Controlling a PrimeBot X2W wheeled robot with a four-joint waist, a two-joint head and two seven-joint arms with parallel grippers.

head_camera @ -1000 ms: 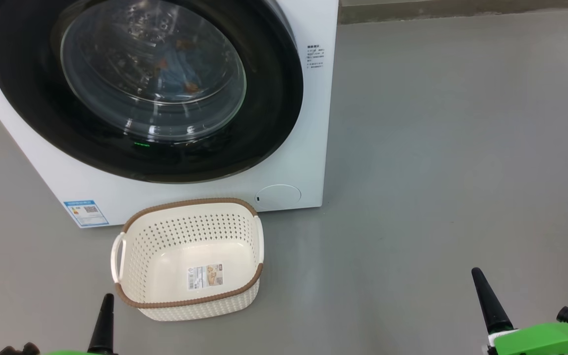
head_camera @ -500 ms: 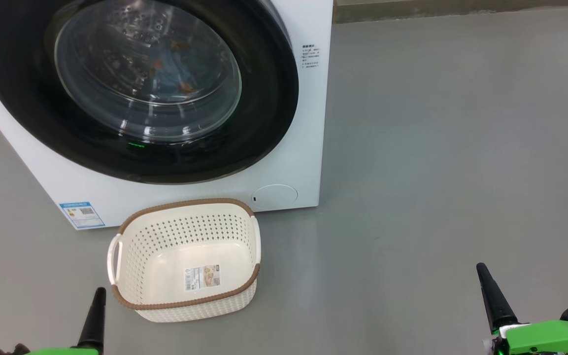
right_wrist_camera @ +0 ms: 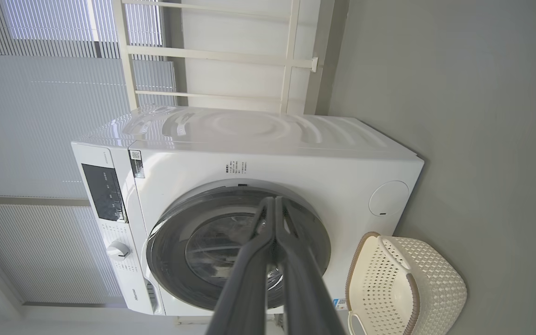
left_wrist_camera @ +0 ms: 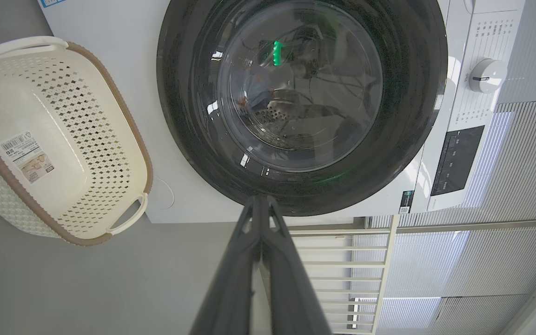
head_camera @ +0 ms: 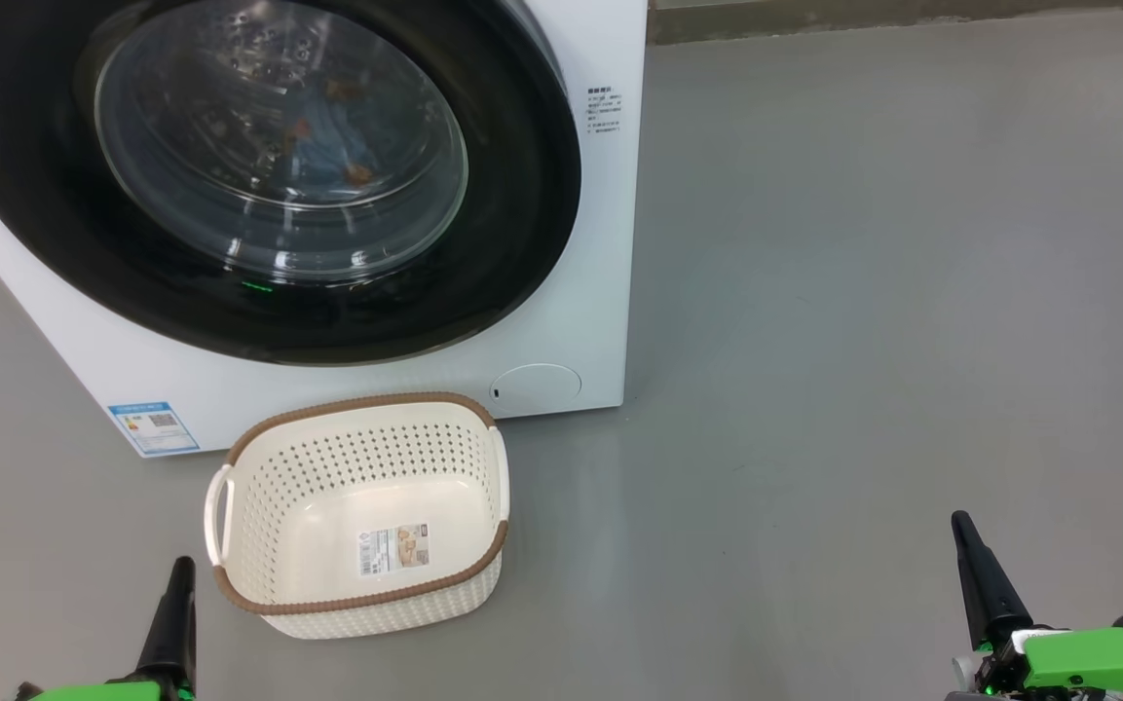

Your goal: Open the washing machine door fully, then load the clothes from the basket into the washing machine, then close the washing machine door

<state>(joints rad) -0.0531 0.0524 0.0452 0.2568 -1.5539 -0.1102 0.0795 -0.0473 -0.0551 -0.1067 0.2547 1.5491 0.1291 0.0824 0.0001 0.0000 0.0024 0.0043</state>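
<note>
Left gripper (head_camera: pixel 180 574) hangs low, jaws together, beside the cream-white perforated plastic basket (head_camera: pixel 356 401) on the grey floor (head_camera: pixel 814 292). Behind it stands the white boxy washing machine (head_camera: pixel 561 331), its round black-rimmed glass door (head_camera: pixel 522 195) closed over light blue clothes (head_camera: pixel 327 146). Right gripper (head_camera: pixel 963 531), jaws together, well apart.

**Markings survey: several present, none legible**

- The washing machine (head_camera: pixel 571 331) carries a blue energy sticker (head_camera: pixel 153 428) with a small QR code, at the lower left of the head view. Its print is too small to read.
- A block of small dark print (head_camera: pixel 605 110) stands on the white front, upper middle of that frame. It is illegible.
- The basket (head_camera: pixel 356 398) has a label (head_camera: pixel 393 550) on its floor, showing a barcode and a small picture. No words resolve.
- In the right wrist view, a QR sticker (right_wrist_camera: pixel 135 162) sits just above the dark control panel (right_wrist_camera: pixel 105 191).
- A short brand word (right_wrist_camera: pixel 134 291) below the dial (right_wrist_camera: pixel 118 250) cannot be read with certainty.
</note>
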